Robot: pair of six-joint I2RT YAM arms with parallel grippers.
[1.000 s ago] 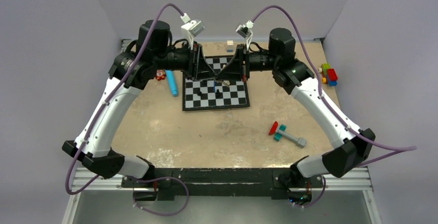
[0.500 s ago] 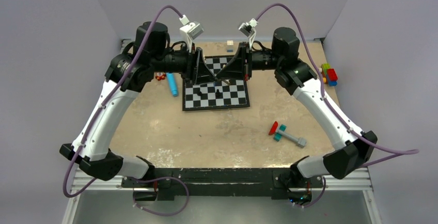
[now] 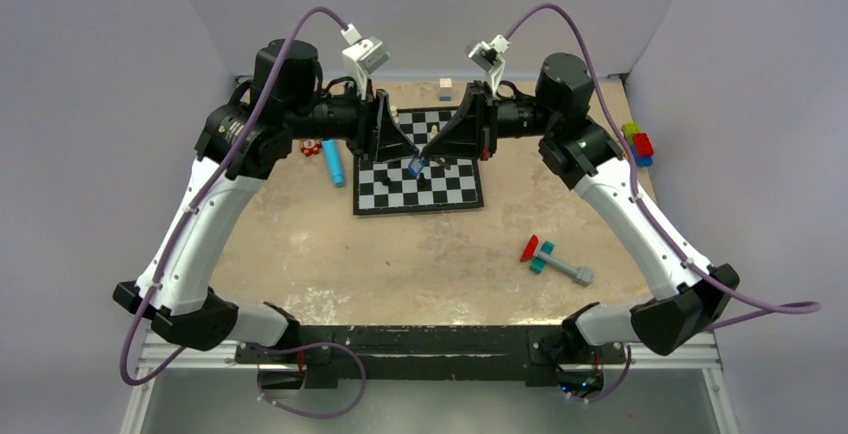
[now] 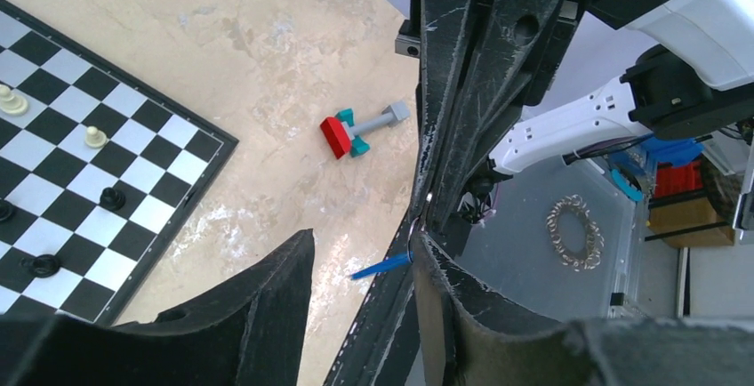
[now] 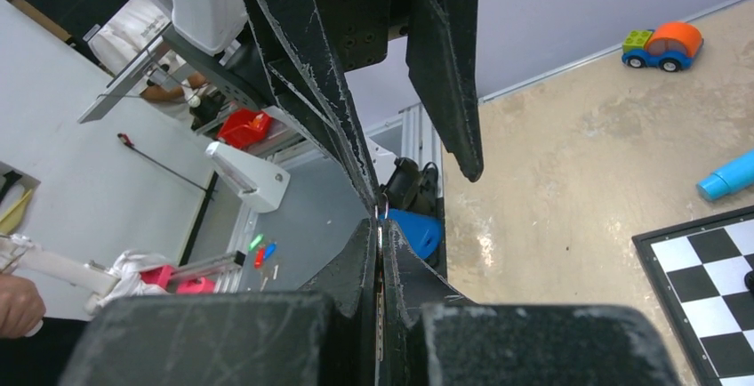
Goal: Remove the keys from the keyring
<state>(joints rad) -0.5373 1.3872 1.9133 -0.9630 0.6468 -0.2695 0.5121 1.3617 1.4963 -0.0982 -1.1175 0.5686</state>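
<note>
Where the tan worktop (image 3: 400, 254) carried the chessboard (image 3: 372, 197), the two grippers hung tip to tip above it, well apart from the pieces (image 3: 424, 181) below. The right gripper (image 5: 378, 226) had its jaws pressed together, pinching the thin keyring (image 5: 380, 212) at their very tips. The left gripper (image 4: 364, 242) had its jaws spread, one tip touching the right jaws and the other standing apart. The blue key (image 5: 418, 230) hung just beside the right jaws' tips, a sliver of it showing in the gap between the left jaws. The step in hand looked like working the key off the held ring; next, the left jaws probably needed to close on the key and slide it along the wire. Room between the tips was tight, while open air lay behind each gripper and above.
</note>
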